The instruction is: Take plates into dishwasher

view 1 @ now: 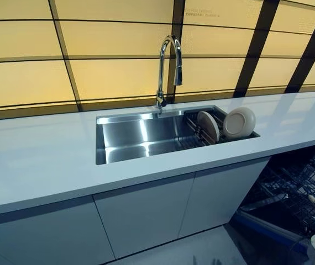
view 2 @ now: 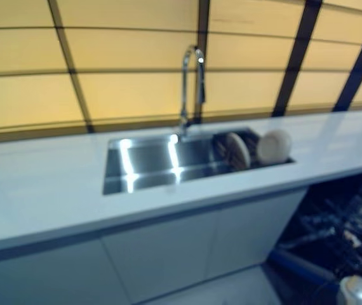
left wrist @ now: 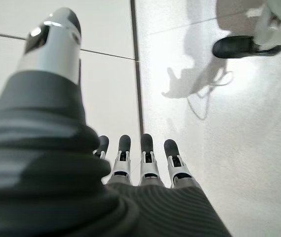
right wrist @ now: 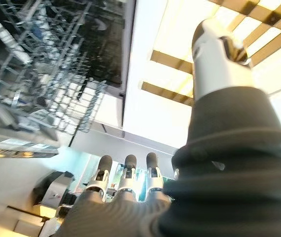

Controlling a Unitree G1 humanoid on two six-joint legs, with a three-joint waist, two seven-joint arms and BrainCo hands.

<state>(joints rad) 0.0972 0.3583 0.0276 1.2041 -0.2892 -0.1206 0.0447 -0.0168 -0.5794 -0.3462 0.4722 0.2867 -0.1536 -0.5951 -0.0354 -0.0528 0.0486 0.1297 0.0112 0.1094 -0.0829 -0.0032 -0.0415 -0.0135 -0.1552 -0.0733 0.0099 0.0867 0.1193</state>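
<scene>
Both eye views are looking down from well back at the sink [view 1: 141,135] and open dishwasher [view 1: 304,190]. The wrist views are looking closely along their hands: left at floor [left wrist: 239,148], right at the dishwasher.

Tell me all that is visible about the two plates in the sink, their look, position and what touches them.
The two plates are round, pale beige and look like ceramic. They stand on edge in a dark wire rack at the right end of the steel sink. The left one leans with its back to the camera; the right one turns its underside forward and rises above the countertop. Only the rack touches them; no robot hand is near.
</scene>
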